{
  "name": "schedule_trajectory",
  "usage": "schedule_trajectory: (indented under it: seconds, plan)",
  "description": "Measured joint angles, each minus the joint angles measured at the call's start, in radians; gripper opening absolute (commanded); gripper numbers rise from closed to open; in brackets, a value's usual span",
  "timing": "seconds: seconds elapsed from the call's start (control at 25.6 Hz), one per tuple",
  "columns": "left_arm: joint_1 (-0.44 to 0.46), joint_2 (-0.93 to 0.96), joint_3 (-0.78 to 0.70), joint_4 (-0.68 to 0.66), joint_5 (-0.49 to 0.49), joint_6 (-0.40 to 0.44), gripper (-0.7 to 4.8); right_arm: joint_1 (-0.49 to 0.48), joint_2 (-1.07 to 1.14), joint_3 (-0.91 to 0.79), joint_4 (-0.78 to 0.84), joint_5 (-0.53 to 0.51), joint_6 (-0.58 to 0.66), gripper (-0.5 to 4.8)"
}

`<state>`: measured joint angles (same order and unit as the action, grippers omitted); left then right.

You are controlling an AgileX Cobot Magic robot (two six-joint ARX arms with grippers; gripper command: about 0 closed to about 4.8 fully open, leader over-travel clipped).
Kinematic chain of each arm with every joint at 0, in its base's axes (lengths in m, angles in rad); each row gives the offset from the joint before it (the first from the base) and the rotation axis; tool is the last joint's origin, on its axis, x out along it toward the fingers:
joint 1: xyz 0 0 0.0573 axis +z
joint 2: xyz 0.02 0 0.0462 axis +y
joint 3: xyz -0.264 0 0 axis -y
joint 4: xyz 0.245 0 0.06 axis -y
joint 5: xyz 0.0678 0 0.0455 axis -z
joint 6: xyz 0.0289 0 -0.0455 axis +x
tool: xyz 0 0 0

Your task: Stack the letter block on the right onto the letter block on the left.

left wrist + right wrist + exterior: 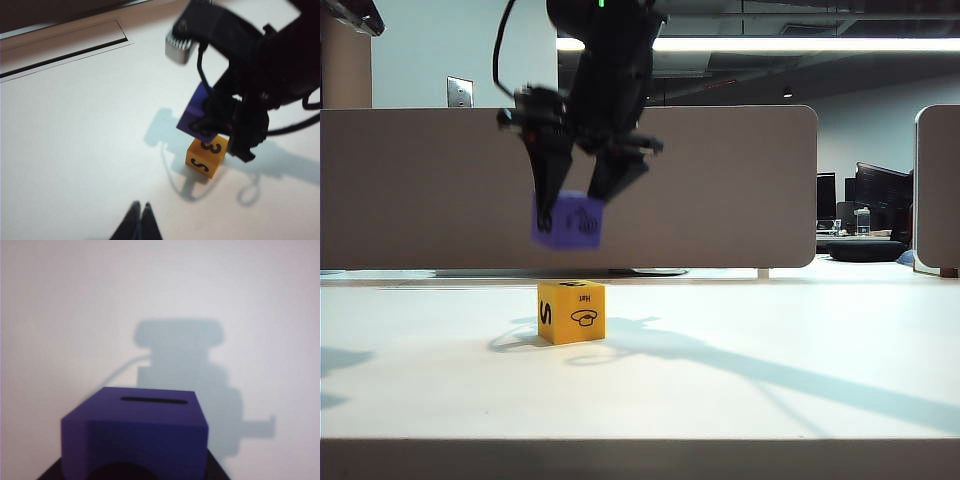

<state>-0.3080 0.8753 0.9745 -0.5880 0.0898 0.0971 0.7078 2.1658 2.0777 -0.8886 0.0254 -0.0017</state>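
A purple letter block [570, 222] hangs in the air with my right gripper [575, 207] shut on it, its fingers on either side. Directly beneath, with a clear gap, a yellow letter block [572, 312] marked S rests on the white table. In the left wrist view the purple block [192, 117] overlaps the yellow block [206, 157], which shows a 3 and an S. The right wrist view shows the purple block [140, 435] at the bottom, and the yellow block is hidden there. My left gripper [141, 206] is shut and empty, high over the table and away from both blocks.
A grey partition [720, 190] stands behind the table. A long dark slot [65, 52] runs along the tabletop's far side. The table's front edge [640, 440] crosses the foreground. Shadows of the right arm fall to the right of the yellow block.
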Motion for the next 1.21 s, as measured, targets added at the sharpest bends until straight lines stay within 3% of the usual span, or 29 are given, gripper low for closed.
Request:
schedule_trajectory:
  seconds: [0.98,1.06,1.13,1.21]
  plan:
    - [0.0,0.0,0.0,-0.008,0.0,0.0,-0.06,0.011,0.071,0.017,-0.082,-0.003,0.047,2.65]
    - [0.0,0.0,0.0,-0.008,0.0,0.0,-0.06,0.01,0.073,0.018,-0.084,-0.003,0.047,2.92]
    - [0.0,0.0,0.0,-0.008,0.0,0.0,-0.05,0.011,0.073,0.019,-0.093,-0.003,0.047,3.73]
    - [0.0,0.0,0.0,-0.008,0.0,0.0,-0.05,0.011,0.079,0.018,-0.108,-0.003,0.048,3.83]
